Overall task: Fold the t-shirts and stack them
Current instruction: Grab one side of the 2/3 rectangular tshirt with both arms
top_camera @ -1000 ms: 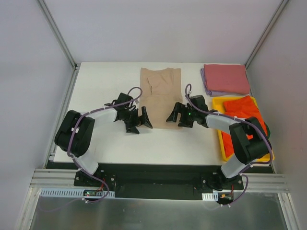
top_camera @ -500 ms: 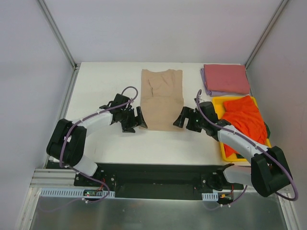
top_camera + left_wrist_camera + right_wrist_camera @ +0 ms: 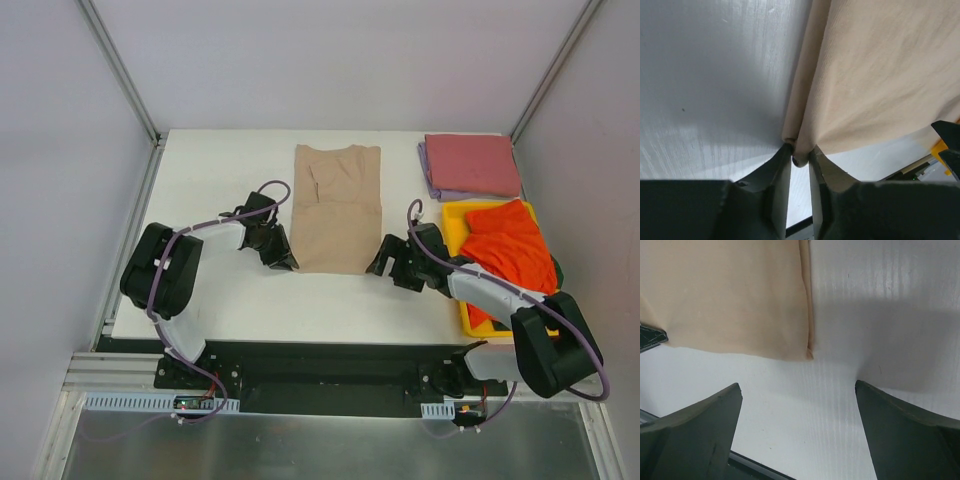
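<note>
A tan t-shirt (image 3: pixel 335 208) lies folded into a long strip in the middle of the white table (image 3: pixel 215 170). My left gripper (image 3: pixel 285 260) is shut on its near left corner, the cloth (image 3: pixel 799 150) pinched between the jaws. My right gripper (image 3: pixel 382 263) stands open just short of the near right corner (image 3: pixel 809 354), nothing between its fingers (image 3: pixel 705 425). A dusty pink-red t-shirt (image 3: pixel 472 163) lies folded on a lavender one (image 3: pixel 428 170) at the back right. A bright orange-red t-shirt (image 3: pixel 512 250) lies crumpled in the yellow tray (image 3: pixel 453 217).
The yellow tray sits along the table's right edge, close to my right arm. Grey walls stand round the table on three sides. Bare white table lies left of the tan t-shirt (image 3: pixel 880 70).
Both grippers have come down toward the near edge of the tan t-shirt. The left one closed on the near left corner. The right one stayed open.
</note>
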Available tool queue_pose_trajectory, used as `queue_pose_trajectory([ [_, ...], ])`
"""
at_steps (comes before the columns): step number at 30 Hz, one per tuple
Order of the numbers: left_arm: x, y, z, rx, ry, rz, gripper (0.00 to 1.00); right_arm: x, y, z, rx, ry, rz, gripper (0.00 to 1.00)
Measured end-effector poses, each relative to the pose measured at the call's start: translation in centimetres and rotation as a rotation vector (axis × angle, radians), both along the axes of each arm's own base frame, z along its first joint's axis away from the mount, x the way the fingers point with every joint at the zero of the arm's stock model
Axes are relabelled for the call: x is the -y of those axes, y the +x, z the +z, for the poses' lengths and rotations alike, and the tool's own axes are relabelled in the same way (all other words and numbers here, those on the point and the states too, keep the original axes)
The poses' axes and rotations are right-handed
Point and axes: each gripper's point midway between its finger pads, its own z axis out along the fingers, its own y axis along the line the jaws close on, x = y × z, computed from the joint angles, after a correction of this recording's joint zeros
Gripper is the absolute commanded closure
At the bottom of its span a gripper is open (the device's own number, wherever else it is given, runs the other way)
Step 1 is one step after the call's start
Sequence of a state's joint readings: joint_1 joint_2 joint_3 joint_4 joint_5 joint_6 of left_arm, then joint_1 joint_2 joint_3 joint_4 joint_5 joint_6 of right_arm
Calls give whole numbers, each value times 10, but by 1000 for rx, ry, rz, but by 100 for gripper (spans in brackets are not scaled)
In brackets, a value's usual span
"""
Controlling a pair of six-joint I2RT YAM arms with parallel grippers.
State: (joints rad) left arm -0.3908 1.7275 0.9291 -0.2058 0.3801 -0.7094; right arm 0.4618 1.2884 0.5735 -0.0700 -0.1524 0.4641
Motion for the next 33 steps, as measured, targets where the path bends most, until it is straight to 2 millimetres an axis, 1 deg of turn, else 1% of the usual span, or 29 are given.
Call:
queue_pose_trajectory([
  [1, 0, 0, -1, -3, 0, 1, 100, 0, 0, -2, -5, 1, -4, 1],
  [2, 1, 1, -3, -6, -1, 3, 100, -1, 1, -3, -8, 3, -7, 1],
  [4, 2, 2, -3, -7, -5, 4, 100, -3, 4, -4, -7, 12, -17, 4],
  [7, 3, 2, -3, -10, -11, 1, 100, -6, 9, -4, -2, 27, -32, 15],
  [11, 3, 2, -3, -10, -12, 0, 100, -9, 17, -8, -12, 34, -61, 38],
  [13, 3, 2, -3, -9, -11, 0, 100, -10, 21, -11, -21, 31, -80, 46],
  [15, 3, 2, -3, -9, -11, 0, 100, -10, 25, -14, -30, 27, -102, 57],
  [17, 3, 2, -3, -9, -11, 0, 100, -9, 28, -18, -37, 20, -119, 74],
  [19, 3, 2, -3, -8, -12, -1, 100, -8, 29, -21, -45, 12, -131, 95],
  [20, 3, 2, -3, -8, -12, -1, 100, -7, 29, -24, -51, 7, -138, 99],
  [25, 1, -1, 0, 13, -17, 0, 100, -10, 25, -24, -62, 12, -108, 100],
  [28, -7, -18, 7, 27, -15, 2, 100, -14, 9, -17, -94, 36, -36, 100],
  [30, -13, -32, 18, 46, -20, 3, 100, -19, -5, -5, -109, 71, 23, 100],
  [31, -18, -40, 28, 69, -22, 6, 100, -22, -13, 5, -111, 97, 59, 100],
  [33, -24, -50, 51, 134, -35, 7, 100, -27, -31, 28, -109, 154, 135, 100],
])
